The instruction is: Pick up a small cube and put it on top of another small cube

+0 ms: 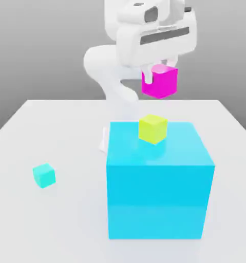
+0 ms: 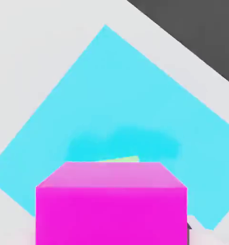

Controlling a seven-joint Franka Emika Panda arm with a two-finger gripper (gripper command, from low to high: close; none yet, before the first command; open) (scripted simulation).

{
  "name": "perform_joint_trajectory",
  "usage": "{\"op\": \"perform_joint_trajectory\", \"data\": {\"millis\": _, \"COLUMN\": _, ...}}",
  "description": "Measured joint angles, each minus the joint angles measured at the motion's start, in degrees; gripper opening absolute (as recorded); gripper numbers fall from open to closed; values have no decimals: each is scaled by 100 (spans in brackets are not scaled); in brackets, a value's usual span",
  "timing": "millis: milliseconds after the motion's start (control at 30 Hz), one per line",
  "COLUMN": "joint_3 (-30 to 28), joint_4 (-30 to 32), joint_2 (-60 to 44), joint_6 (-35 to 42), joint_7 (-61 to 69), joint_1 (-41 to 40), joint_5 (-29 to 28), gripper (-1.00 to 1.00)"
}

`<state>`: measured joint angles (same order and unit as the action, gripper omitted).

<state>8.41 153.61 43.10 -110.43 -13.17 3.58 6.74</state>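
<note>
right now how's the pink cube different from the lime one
The magenta cube hangs in the air, held in the shut gripper; the lime cube rests on top of the big cyan block. The magenta cube sits higher, above and behind the lime one in the exterior view. Both are small, plain cubes of similar size.

The small cube [image 1: 159, 82] is glossy magenta, plain on every face. The other small cube [image 1: 153, 128] is lime yellow-green. The big block [image 1: 158, 190] is bright cyan, its top a shade lighter. A little cube [image 1: 44, 175] is teal. The table [image 1: 53, 215] is pale grey-white and the arm [image 1: 114, 77] white.
</note>
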Motion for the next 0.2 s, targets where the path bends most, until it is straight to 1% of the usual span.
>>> {"op": "perform_joint_trajectory", "data": {"millis": 67, "joint_3": 53, "joint_4": 370, "joint_2": -82, "joint_6": -467, "joint_7": -3, "joint_1": 14, "joint_5": 28, "gripper": -100}}
{"op": "perform_joint_trajectory", "data": {"millis": 100, "joint_3": 76, "joint_4": 505, "joint_2": -122, "joint_6": -644, "joint_7": 3, "joint_1": 14, "joint_5": 48, "gripper": 100}}
{"op": "perform_joint_trajectory", "data": {"millis": 200, "joint_3": 76, "joint_4": 505, "joint_2": -122, "joint_6": -644, "joint_7": 3, "joint_1": 14, "joint_5": 48, "gripper": 100}}
